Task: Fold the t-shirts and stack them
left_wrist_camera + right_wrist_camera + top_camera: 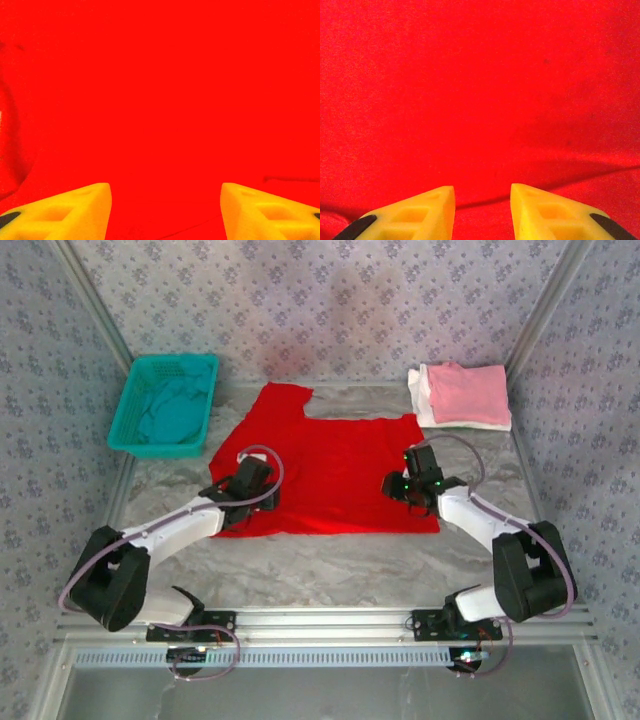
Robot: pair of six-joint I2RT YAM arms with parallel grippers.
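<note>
**A:** Where is your red t-shirt?

**B:** Your red t-shirt (330, 465) lies spread out flat in the middle of the table (330, 565). It is not folded. One bit of it sticks out toward the back on its left side.

**A:** What is your left gripper doing?

**B:** Your left gripper (252, 483) is over the left edge of the red t-shirt, near the front. In the left wrist view its yellow fingers (75, 210) stand wide apart, and you can see smooth red cloth in the big gap. I cannot tell if the tips touch the cloth.

**A:** And your right gripper?

**B:** Your right gripper (412, 485) is over the right side of the red t-shirt. In the right wrist view its yellow fingers (420, 215) are apart too, but the gap is smaller than on your left one. Red cloth shows through the gap, and a soft crease runs across it just past the tips. The fingers are not squeezing the cloth.

**A:** Where are your other shirts?

**B:** Your pink t-shirt (470, 392) is folded. It sits on top of the folded white t-shirt (425, 405) at the back right of the table, near the red t-shirt's back corner. Your teal t-shirt (172, 412) is bunched up inside the teal basket (128, 400). The basket stands at the back left, beside the red t-shirt.
</note>
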